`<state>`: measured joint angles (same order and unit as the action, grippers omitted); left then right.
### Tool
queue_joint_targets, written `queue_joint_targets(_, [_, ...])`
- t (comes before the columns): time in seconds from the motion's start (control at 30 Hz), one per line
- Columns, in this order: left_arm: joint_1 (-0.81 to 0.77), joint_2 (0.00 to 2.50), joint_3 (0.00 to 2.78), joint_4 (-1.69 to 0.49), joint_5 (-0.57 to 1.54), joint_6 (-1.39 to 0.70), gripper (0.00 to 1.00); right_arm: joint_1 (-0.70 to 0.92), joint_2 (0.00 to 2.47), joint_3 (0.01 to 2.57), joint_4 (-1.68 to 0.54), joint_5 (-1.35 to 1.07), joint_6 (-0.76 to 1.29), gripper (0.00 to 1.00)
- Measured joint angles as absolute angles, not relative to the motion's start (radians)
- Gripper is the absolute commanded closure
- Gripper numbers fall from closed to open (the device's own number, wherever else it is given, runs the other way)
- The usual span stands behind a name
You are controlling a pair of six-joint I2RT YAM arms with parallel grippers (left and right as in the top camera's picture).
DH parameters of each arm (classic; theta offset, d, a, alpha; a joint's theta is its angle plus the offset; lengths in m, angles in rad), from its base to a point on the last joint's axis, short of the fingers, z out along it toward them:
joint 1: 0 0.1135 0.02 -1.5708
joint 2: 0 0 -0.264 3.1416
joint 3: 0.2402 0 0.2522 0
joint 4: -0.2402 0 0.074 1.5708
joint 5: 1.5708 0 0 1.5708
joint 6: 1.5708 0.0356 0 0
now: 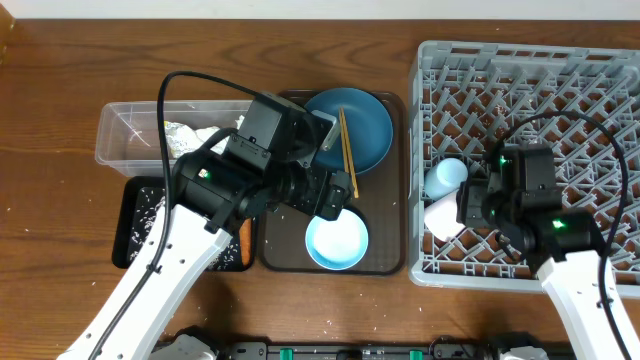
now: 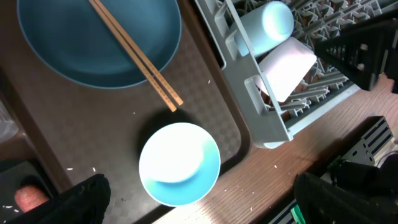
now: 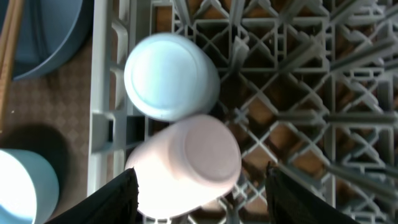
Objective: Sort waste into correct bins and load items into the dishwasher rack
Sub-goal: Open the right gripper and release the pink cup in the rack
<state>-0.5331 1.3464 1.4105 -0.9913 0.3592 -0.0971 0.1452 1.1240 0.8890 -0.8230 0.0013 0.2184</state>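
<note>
Brown wooden table (image 1: 60, 120) fills the overhead view, with the grey dishwasher rack (image 1: 520, 48) at three o'clock and the dark serving tray (image 1: 385, 255) at centre. Two items are loaded: the light blue cup (image 1: 447, 177) and the pink cup (image 1: 440, 217) lie on their sides, touching, at the rack's nine o'clock edge. Three are not yet loaded; the dark blue dish (image 1: 370, 125) sits at the serving tray's twelve o'clock with the chopsticks (image 1: 347, 150) across it, and the light blue bowl (image 1: 337, 243) sits at its six o'clock.

Waste looks largely sorted; crumpled tissue (image 1: 195, 138) lies in the clear tub (image 1: 120, 135) at ten o'clock; rice grains (image 1: 150, 205) are scattered in the black tray (image 1: 135, 215) at eight o'clock; the carrot (image 1: 246, 238) shows at that tray's three o'clock edge beside the left arm, though whether it lies inside I cannot tell; a few grains speckle the serving tray; I cannot make out the wrapper anywhere. By my judgement the job is somewhat past halfway, with the dishes the main part left.

Left gripper (image 2: 202, 183) hangs over the serving tray between the dark blue dish and the bowl, pointing down, its jaws spread wide and empty; that arm reaches in from seven o'clock across the black tray. Right gripper (image 3: 199, 177) is poised over the pink cup inside the rack; its jaws are parted wider than the cup, with a gap showing on one side, so it grips nothing.
</note>
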Motion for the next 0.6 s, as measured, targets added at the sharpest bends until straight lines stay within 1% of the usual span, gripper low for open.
queue_joint_targets(0.2, [-0.533, 1.346, 1.411, -0.991, 0.359, -0.097, 0.04, 0.145, 1.228, 0.889, -0.765, -0.016, 0.181, 0.32])
queue_joint_targets(0.33, [-0.533, 1.346, 1.411, -0.991, 0.359, -0.097, 0.04, 0.145, 1.253, 0.889, -0.760, -0.072, 0.139, 0.32])
queue_joint_targets(0.47, [-0.533, 1.346, 1.411, -0.991, 0.359, -0.097, 0.03, 0.145, 1.251, 0.889, -0.818, -0.151, 0.093, 0.32])
queue_joint_targets(0.6, [-0.533, 1.346, 1.411, -0.991, 0.359, -0.097, 0.04, 0.145, 1.235, 0.896, -0.904, -0.177, 0.057, 0.33])
